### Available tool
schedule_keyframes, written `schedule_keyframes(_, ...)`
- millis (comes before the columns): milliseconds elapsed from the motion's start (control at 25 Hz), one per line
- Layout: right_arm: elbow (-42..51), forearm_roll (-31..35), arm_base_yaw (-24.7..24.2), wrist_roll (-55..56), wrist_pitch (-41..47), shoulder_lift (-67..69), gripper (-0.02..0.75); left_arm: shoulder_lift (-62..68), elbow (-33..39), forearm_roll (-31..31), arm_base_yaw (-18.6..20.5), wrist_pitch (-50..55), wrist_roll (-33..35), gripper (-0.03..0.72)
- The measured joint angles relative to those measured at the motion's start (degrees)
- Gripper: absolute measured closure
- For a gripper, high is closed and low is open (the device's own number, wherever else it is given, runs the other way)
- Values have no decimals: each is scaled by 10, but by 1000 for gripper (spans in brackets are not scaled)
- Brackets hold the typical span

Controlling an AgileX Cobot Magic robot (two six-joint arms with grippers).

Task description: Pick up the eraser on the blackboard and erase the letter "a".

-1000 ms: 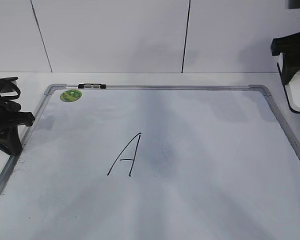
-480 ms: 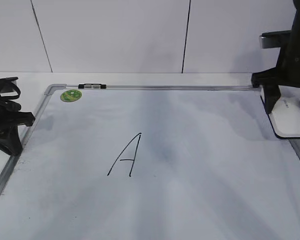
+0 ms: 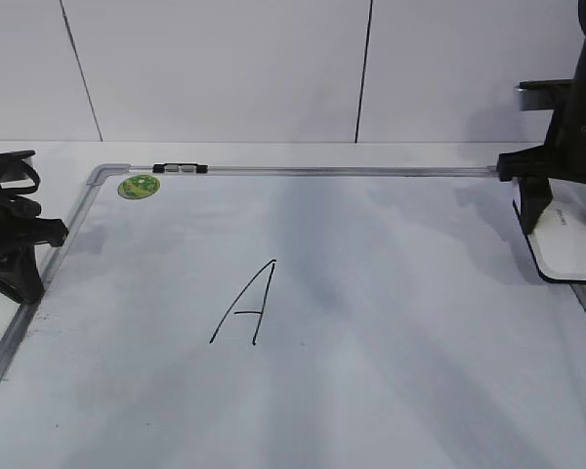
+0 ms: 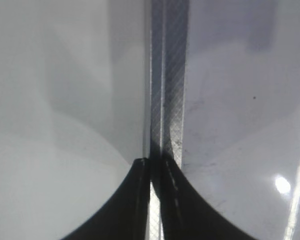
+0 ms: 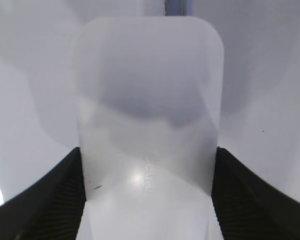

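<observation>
The right gripper (image 3: pixel 565 210) is holding the eraser (image 3: pixel 567 249) at the 3 o'clock edge of the blackboard (image 3: pixel 391 391). In the right wrist view the two black fingers (image 5: pixel 45 200) are pressing against both long sides of the white block, so the tool is clamped on it. Compared with one second ago, the arm has brought the eraser inward: then it was hanging outside the frame, half a second ago it was over the corner, and now it is lying low over the right frame rail, a little nearer to the camera. I cannot tell whether the felt base is touching the surface or floating just above it.

The left gripper (image 4: pixel 152 200) is resting at 9 o'clock, over the left frame rail, with its fingers together and nothing between them. It has not moved.

On the board only the capital "A" (image 3: pixel 246 305) is showing, a little toward 7 o'clock from the middle, and the green magnet (image 3: pixel 138 186) is sitting at 11 o'clock near the black clip (image 3: pixel 180 168) on the top rail. The letter "a" is not visible anywhere. I am judging that the wiping is probably done already and the arm is putting the eraser back; if so, only the release is remaining.
</observation>
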Motion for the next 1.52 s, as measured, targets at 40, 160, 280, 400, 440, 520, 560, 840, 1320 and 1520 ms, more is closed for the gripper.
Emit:
schedule_keyframes(40,0,3,-3,-1,0,1,181,0,0,0,0,0,0,652)
schedule_keyframes(160,0,15,-12,-10,0,4,181,0,0,0,0,0,0,652)
schedule_keyframes(280,0,26,-13,-21,-1,15,181,0,0,-1,0,0,1,651)
schedule_keyframes(400,0,34,-13,-26,-1,25,181,0,0,-1,0,0,1,650)
schedule_keyframes(440,0,35,-13,-28,-1,28,181,0,0,-1,0,0,1,650)
schedule_keyframes(520,0,35,-13,-29,-2,34,181,0,0,-1,0,0,1,650)
schedule_keyframes(560,0,35,-13,-29,-2,37,181,0,0,-1,0,0,1,650)
schedule_keyframes(840,0,36,-13,-33,-3,55,181,0,0,-2,0,0,1,650)
schedule_keyframes(1320,0,26,-13,-35,-4,55,181,0,0,-2,0,0,2,649)
schedule_keyframes(1520,0,26,-13,-35,-4,55,181,0,0,-2,0,0,2,649)
